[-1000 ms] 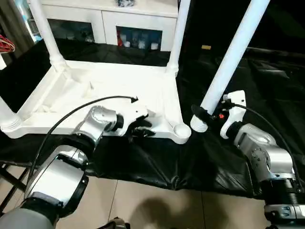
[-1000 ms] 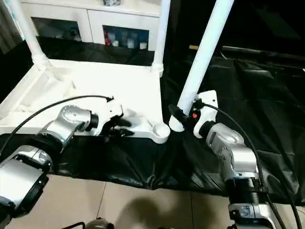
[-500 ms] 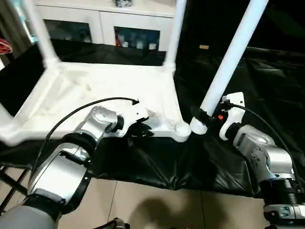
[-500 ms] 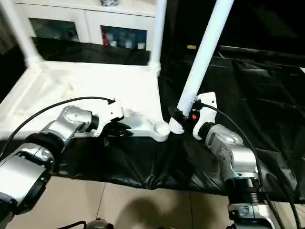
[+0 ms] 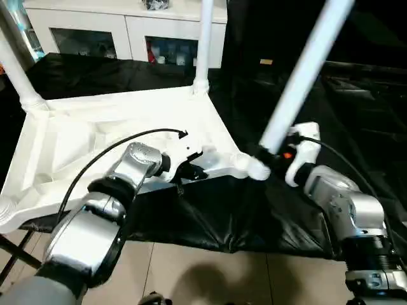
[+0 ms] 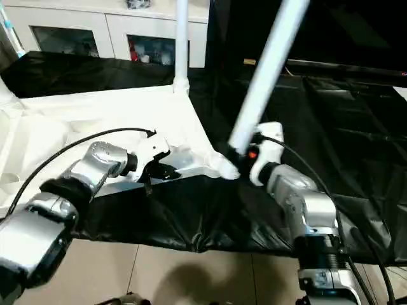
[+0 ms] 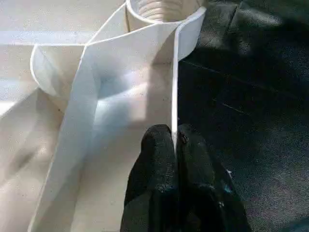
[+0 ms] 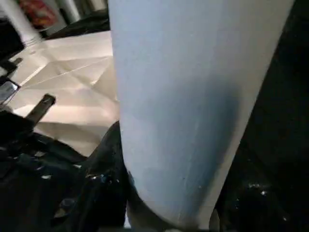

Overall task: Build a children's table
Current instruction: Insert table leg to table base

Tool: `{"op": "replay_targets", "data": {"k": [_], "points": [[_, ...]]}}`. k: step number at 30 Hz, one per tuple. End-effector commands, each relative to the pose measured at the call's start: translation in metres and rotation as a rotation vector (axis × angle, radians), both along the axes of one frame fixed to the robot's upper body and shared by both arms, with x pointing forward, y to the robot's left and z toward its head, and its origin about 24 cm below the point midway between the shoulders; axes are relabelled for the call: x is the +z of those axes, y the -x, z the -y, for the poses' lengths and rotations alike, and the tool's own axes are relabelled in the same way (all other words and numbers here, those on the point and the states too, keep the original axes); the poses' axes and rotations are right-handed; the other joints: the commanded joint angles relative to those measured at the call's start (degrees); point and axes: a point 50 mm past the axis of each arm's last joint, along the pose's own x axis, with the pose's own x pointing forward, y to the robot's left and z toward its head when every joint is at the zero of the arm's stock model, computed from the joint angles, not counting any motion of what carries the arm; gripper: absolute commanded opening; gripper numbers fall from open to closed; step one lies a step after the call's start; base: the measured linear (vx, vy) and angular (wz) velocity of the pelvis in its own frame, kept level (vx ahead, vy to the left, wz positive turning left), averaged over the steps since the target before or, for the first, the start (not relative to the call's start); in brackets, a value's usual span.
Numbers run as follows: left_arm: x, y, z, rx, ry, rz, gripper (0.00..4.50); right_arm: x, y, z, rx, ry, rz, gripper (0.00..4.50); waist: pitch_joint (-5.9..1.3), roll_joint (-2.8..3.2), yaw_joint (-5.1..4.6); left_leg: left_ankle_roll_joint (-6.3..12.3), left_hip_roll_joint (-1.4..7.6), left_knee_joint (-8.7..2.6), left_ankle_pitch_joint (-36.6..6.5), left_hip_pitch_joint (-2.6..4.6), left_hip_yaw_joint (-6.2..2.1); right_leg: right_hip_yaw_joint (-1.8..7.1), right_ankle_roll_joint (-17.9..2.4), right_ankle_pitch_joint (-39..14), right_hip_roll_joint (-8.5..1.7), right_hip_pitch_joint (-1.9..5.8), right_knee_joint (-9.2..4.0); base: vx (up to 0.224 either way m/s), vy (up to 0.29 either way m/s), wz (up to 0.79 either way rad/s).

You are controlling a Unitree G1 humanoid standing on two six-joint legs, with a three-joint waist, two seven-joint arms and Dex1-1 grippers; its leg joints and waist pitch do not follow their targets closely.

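Tabletop (image 5: 95,136), white plastic, lies upside down on a counter (image 5: 356,108) draped in black sheeting, its ribbed underside facing up. Two legs stand upright in the far corner sockets: one at the far right corner (image 5: 203,44), one at the far left (image 5: 16,70).

The left gripper (image 7: 174,145) has its black fingers (image 7: 157,154) pressed together on the thin near edge wall of the tabletop, one finger on each side of the wall, a little way along from the near right corner socket (image 7: 157,7). In the head views that gripper (image 5: 191,170) sits at the near edge beside that corner.

The right gripper (image 5: 267,159) holds the fourth leg (image 5: 302,70) low on its thick end, fingers closed around it. The leg leans up and away to the right, and its lower end (image 5: 256,168) is at the near right corner socket; whether it is already seated in the socket or just touching its rim is hard to tell.

A white cabinet with glass doors (image 5: 127,28) stands behind the counter.
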Motion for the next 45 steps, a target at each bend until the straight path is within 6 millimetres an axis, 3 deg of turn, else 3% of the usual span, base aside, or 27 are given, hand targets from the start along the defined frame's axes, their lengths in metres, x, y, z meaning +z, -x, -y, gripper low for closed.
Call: {"op": "replay_targets", "data": {"k": [1,2,4,5,7,9,10,14,16,21,24,25,29,32,37,40,45], "points": [[-0.009,0.009,0.009,-0.008,0.062,-0.012,0.0,0.015,-0.009,-0.001,-0.031,0.012,0.08,1.9,-4.82,-0.79,0.32,0.99,4.81,-4.09,-9.17,1.0,-2.5,4.65,-6.18,-20.68,-7.45,2.92,-4.15,0.0,0.0,0.0],[-0.009,0.01,0.01,-0.013,0.066,-0.004,0.0,0.015,-0.01,0.0,-0.038,0.015,0.09,1.9,-4.82,-0.62,0.28,0.74,4.79,-4.09,-9.24,1.01,-2.47,4.62,-5.98,-21.24,-7.45,2.76,-4.23,0.0,0.0,0.0],[-0.01,0.013,0.013,-0.015,0.084,0.006,0.0,0.014,-0.014,0.001,-0.044,0.043,0.102,1.9,-4.65,-0.99,0.18,0.84,4.54,-4.12,-9.36,0.98,-2.35,4.59,-5.06,-22.51,-7.17,2.74,-4.49,0.0,0.0,0.0],[-0.011,0.014,0.014,-0.01,0.096,0.006,0.0,0.014,-0.015,0.002,-0.047,0.055,0.102,1.9,-4.69,-0.78,0.23,0.79,4.5,-4.08,-9.37,1.06,-2.36,4.6,-4.65,-23.18,-7.29,2.71,-4.53,0.0,0.0,0.0],[-0.011,0.015,0.015,-0.002,0.127,0.017,0.0,0.013,-0.017,0.004,-0.044,0.066,0.107,1.9,-4.65,-1.25,0.22,0.96,4.49,-4.11,-9.31,1.08,-2.35,4.56,-4.07,-23.94,-7.23,2.67,-4.59,0.0,0.0,0.0],[-0.011,0.016,0.016,0.005,0.135,0.021,0.0,0.013,-0.018,0.004,-0.035,0.067,0.108,1.9,-4.71,-1.04,0.32,1.19,4.55,-4.12,-8.92,1.07,-2.33,4.59,-3.87,-23.55,-7.19,2.62,-4.59,0.0,0.0,0.0],[-0.011,0.017,0.015,0.011,0.146,0.006,0.28,0.013,-0.019,0.004,-0.025,0.067,0.111,1.9,-4.75,-1.11,0.27,1.24,4.59,-4.13,-8.78,1.01,-2.36,4.58,-3.98,-23.04,-7.16,2.65,-4.42,0.0,0.0,0.0],[-0.011,0.018,0.009,-0.005,0.134,0.002,0.55,0.013,-0.021,0.002,-0.002,0.067,0.126,1.9,-4.84,-0.85,0.35,1.31,4.48,-4.03,-8.84,0.89,-2.31,4.59,-4.48,-22.83,-7.37,2.76,-4.43,0.0,0.0,0.0],[-0.012,0.017,0.006,-0.006,0.106,0.019,0.73,0.014,-0.023,0.002,0.003,0.068,0.13,1.9,-4.8,-0.84,0.21,1.35,4.54,-4.14,-9.04,0.98,-2.39,4.54,-4.29,-22.13,-6.96,2.52,-4.42,0.0,0.0,0.0],[-0.011,0.015,0.0,-0.009,0.084,0.015,0.86,0.014,-0.025,0.002,0.015,0.074,0.14,1.9,-4.73,-0.85,0.19,0.88,4.58,-4.2,-9.89,1.11,-2.41,4.58,-4.08,-22.98,-7.13,2.58,-4.56,0.0,0.0,0.0],[-0.012,0.014,-0.002,-0.021,0.055,0.016,0.86,0.014,-0.025,0.001,0.02,0.076,0.143,1.9,-4.76,-0.86,0.18,1.04,4.49,-4.18,-9.88,1.04,-2.4,4.61,-4.11,-22.98,-7.17,2.66,-4.61,0.0,0.0,0.0],[-0.012,0.014,-0.003,-0.024,0.042,0.019,0.56,0.014,-0.026,0.001,0.025,0.079,0.146,1.9,-4.75,-0.88,0.16,1.02,4.51,-4.18,-9.84,1.02,-2.42,4.6,-4.1,-23.04,-7.13,2.65,-4.58,0.0,0.0,0.0],[-0.013,0.014,-0.004,-0.02,0.04,0.013,0.45,0.013,-0.027,0.001,0.035,0.084,0.147,1.9,-4.78,-0.85,0.13,1.0,4.5,-4.17,-10.03,0.99,-2.43,4.56,-4.42,-22.66,-7.1,2.73,-4.48,0.0,0.0,0.0],[-0.013,0.013,-0.004,-0.016,0.037,0.01,0.07,0.012,-0.027,0.001,0.044,0.089,0.146,1.9,-4.8,-0.8,0.13,0.92,4.56,-4.13,-9.89,1.06,-2.41,4.57,-4.69,-22.72,-7.16,2.65,-4.51,0.0,0.0,0.0],[-0.014,0.013,-0.004,-0.025,0.034,-0.009,0.0,0.006,-0.028,-0.001,0.07,0.103,0.13,1.9,-4.8,-0.74,0.09,0.98,4.57,-4.12,-10.16,1.06,-2.41,4.55,-4.97,-22.5,-7.14,2.7,-4.48,0.0,0.0,0.0],[-0.015,0.015,-0.004,-0.066,0.002,-0.016,0.0,-0.002,-0.03,-0.001,0.091,0.133,0.102,1.9,-4.86,-0.38,0.16,0.93,4.56,-4.08,-10.31,1.05,-2.43,4.58,-5.55,-21.99,-7.17,2.77,-4.4,0.0,0.0,0.0],[-0.017,0.017,-0.004,-0.099,-0.037,-0.02,0.0,-0.004,-0.033,0.001,0.087,0.138,0.088,1.9,-4.97,-0.76,0.0,1.15,4.73,-4.1,-9.21,0.92,-2.36,4.72,-7.04,-18.53,-7.02,2.87,-3.77,0.0,0.0,0.0]]}}
